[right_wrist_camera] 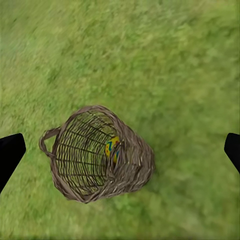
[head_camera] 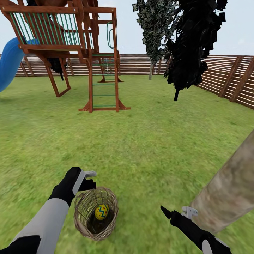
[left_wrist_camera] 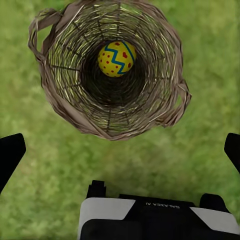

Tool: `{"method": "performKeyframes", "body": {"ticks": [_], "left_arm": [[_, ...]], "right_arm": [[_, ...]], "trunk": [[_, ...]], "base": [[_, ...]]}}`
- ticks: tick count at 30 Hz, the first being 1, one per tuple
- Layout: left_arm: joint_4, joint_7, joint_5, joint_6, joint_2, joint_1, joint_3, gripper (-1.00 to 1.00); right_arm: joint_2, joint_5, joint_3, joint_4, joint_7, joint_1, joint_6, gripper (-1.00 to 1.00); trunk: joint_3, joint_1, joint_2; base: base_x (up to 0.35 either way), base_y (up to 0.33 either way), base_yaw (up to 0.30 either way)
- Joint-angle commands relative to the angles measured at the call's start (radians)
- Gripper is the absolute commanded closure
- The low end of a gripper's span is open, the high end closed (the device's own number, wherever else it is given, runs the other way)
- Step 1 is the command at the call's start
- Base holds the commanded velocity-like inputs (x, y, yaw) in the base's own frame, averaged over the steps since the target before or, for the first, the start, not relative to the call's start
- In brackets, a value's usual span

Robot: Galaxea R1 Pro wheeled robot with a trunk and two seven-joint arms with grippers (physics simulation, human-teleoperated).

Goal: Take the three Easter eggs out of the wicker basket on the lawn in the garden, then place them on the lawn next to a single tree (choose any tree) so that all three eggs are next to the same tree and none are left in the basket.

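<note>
Easter egg point(left_wrist_camera: 116, 58) lies in the wicker basket point(left_wrist_camera: 65, 107) just beyond the spread, empty left tool point(left_wrist_camera: 120, 145) — next, reach in and pinch it.

The left arm point(head_camera: 46, 215) reaches in from 7 o'clock, its gripper point(head_camera: 90, 179) spread wide, fingers point(left_wrist_camera: 10, 152) far apart (nothing between them). The right arm point(head_camera: 197, 231) enters from 5 o'clock, its gripper point(head_camera: 176, 211) likewise wide apart, pointing toward 10 o'clock.
</note>
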Motion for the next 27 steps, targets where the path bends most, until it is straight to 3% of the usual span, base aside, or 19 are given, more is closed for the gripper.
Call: {"method": "performKeyframes", "body": {"ticks": [1, 27], "left_arm": [[-0.001, 0.009, 0.011, 0.003, -0.001, -0.001, 0.003, -1.0], [0.001, 0.006, 0.009, -0.011, 0.0, 0.0, 0.002, -1.0]], "right_arm": [[0.001, -0.007, -0.003, -0.001, 0.003, -0.001, 0.009, -1.0], [-0.001, -0.007, -0.004, 0.004, 0.004, -0.001, 0.008, -1.0]], "trunk": [[-0.001, 0.0, -0.001], [-0.001, 0.0, -0.001]], "base": [[0.009, 0.006, 0.0], [0.001, 0.001, 0.0]]}}
